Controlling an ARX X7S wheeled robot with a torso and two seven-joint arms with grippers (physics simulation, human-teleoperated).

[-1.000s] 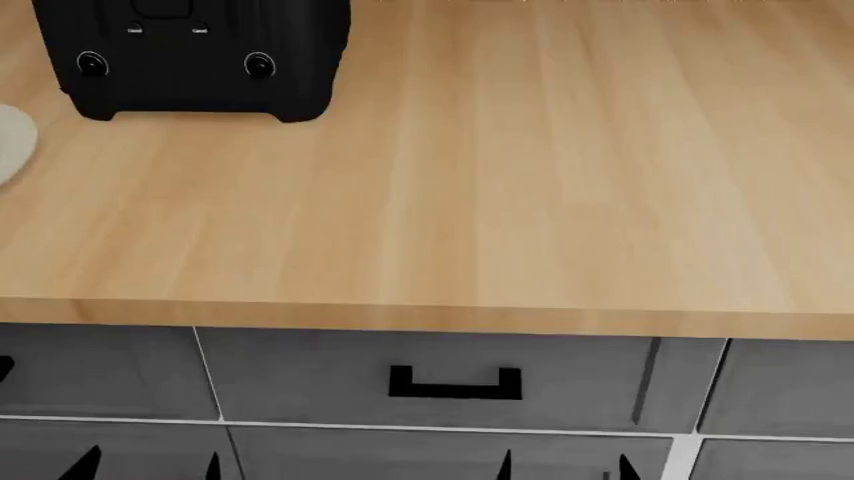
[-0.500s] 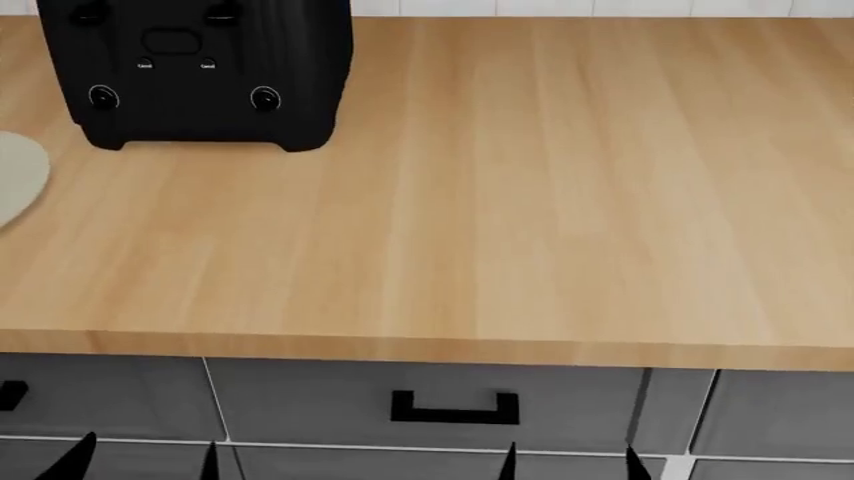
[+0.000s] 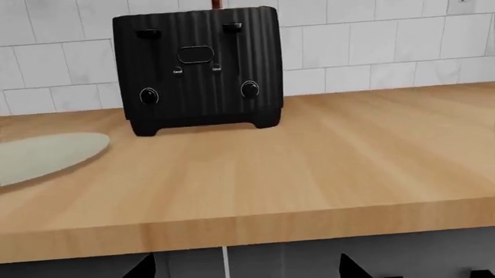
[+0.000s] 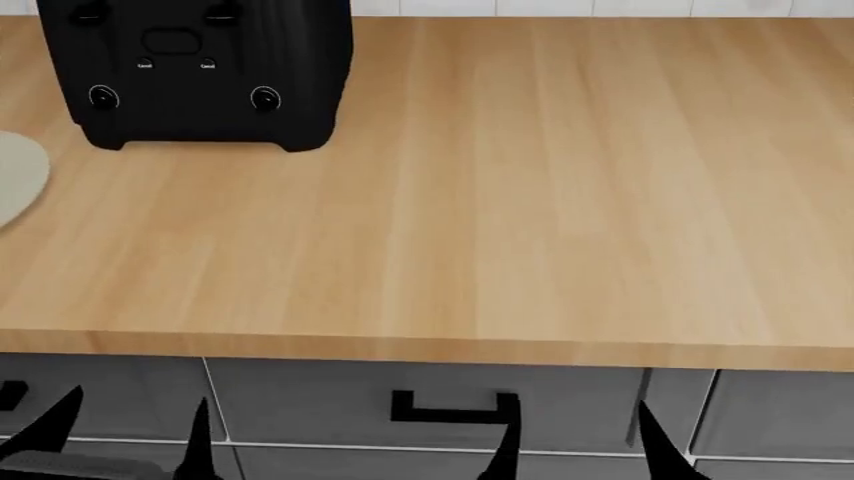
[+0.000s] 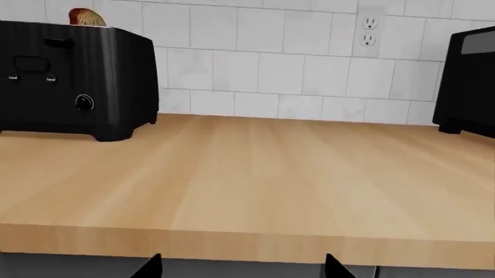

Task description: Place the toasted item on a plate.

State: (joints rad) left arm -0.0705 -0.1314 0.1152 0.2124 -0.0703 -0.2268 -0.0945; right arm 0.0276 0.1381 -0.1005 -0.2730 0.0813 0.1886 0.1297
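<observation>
Both arms have come up a little: in the head view the dark prongs at the bottom edge stand taller than half a second ago, while the toaster (image 4: 198, 72) and the tabletop (image 4: 534, 200) sit exactly where they were, so the head itself has stopped moving. The left pincer (image 4: 127, 440) shows two tips set well apart with nothing between them – released. The right pincer (image 4: 577, 440) is the same, spread and empty. Both are below the front edge of the tabletop, out in front of the grey drawers (image 4: 454, 405), and well short of anything they need.

The toasted item (image 5: 87, 17) pokes its rounded brown top out of the toaster's slot, seen best from the right wrist; from the left wrist only a thin reddish sliver shows above the black casing. The plate (image 3: 43, 155) lies flat on the tabletop just beside the toaster, on the robot's left, apart from it and bare.

My reading – this is only the opening of the reach. Nothing is grasped yet; an arm has to rise over the edge and travel to the toaster's top before the slice can be lifted across to the plate.
</observation>
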